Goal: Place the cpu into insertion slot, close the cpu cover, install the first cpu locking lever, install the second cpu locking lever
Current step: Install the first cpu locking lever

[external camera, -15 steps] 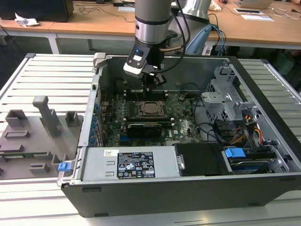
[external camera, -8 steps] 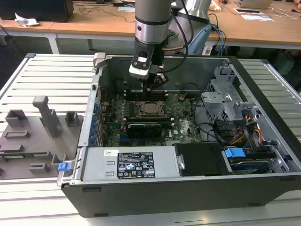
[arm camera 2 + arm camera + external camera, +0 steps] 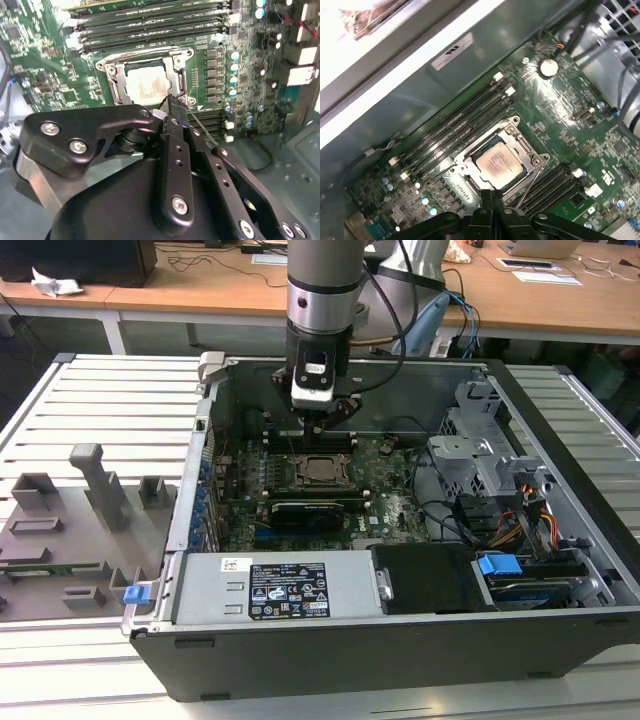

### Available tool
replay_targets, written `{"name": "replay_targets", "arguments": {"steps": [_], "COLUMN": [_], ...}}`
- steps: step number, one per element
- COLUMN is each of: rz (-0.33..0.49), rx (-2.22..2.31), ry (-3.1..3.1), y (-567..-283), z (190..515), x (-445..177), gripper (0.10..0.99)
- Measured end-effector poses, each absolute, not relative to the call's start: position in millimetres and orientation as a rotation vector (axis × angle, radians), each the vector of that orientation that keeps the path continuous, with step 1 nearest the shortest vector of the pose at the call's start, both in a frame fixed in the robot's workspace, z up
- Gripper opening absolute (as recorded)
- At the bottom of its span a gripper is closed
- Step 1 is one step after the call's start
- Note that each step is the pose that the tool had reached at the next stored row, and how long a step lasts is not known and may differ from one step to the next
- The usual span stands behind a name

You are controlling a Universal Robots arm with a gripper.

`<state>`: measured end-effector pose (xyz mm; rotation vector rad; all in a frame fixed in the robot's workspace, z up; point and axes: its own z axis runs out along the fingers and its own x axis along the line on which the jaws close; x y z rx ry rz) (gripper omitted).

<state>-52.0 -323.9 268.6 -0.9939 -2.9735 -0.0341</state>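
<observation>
Item: cpu (image 3: 499, 162), silvery-grey face up, seated flat in the insertion slot (image 3: 481, 146) near the middle of the green circuit board (image 3: 390, 502).
Cover: cpu cover (image 3: 520, 140) lies down over the chip, which shows through its square window.
Levers: a thin wire locking lever (image 3: 530, 182) runs along one side of the socket, close to the fingertips; whether it is latched cannot be told.
Gripper: gripper (image 3: 492, 200) hangs just beside one edge of the socket. Its black fingers are drawn together with barely a slit between them, and nothing is seen held in them. In the second wrist view the tip (image 3: 172, 107) sits at the frame's corner.
Surroundings: rows of black memory slots (image 3: 455, 127) flank the socket. A long black card (image 3: 310, 510) lies beside it, toward the case's near wall, and a grey power supply (image 3: 285, 590) runs along that wall.
Outside the case: a grey fixture tray (image 3: 60, 530) rests on the slatted table (image 3: 110, 390) at the exterior view's left.
</observation>
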Motion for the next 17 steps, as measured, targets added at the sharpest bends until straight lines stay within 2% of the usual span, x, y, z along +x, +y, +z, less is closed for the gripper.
{"name": "replay_targets", "arguments": {"steps": [5, 17], "rz": [-0.033, -0.034], "rx": [-0.791, -0.714], "ry": [-3.032, -3.051], "y": [-324, -324], "z": [269, 281], "x": [-52, -52], "gripper": [0.106, 0.106]}}
